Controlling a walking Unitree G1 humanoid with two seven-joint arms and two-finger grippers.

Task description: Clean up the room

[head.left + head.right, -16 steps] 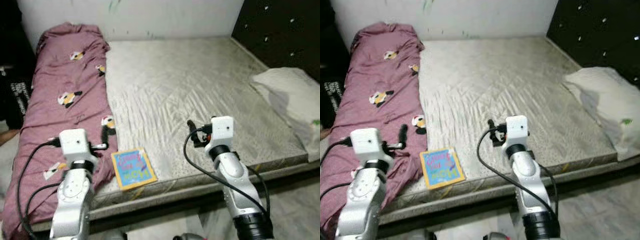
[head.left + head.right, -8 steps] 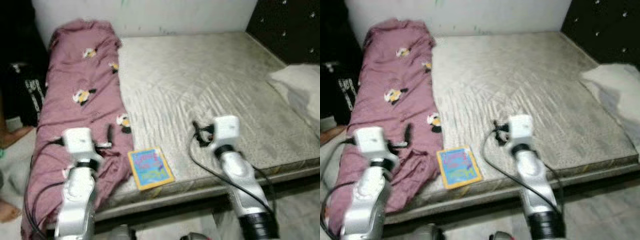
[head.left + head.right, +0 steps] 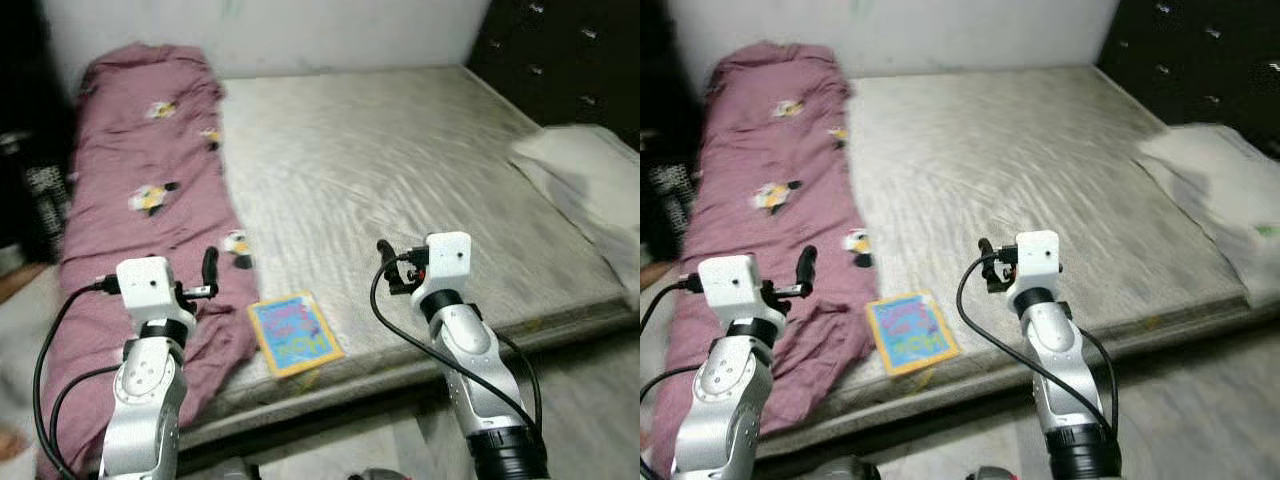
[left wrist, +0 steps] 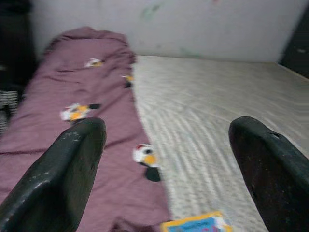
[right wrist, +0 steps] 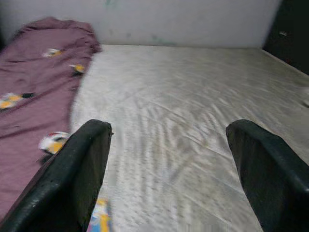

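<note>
Camera view swung back rightward since half a second ago — book (image 3: pixel 294 333) unmoved on bed (image 3: pixel 400 170). Left end effector (image 4: pixel 164 169) and right end effector (image 5: pixel 166 169) both spread, empty — poised near the bed's front edge.

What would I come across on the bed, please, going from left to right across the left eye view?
Maroon blanket → colourful book at the near edge of the mattress → white pillow at the right side.

One bed (image 3: pixel 400 150), one blanket (image 3: pixel 130 200), one book (image 3: pixel 297 333), one pillow (image 3: pixel 585 180)
</note>
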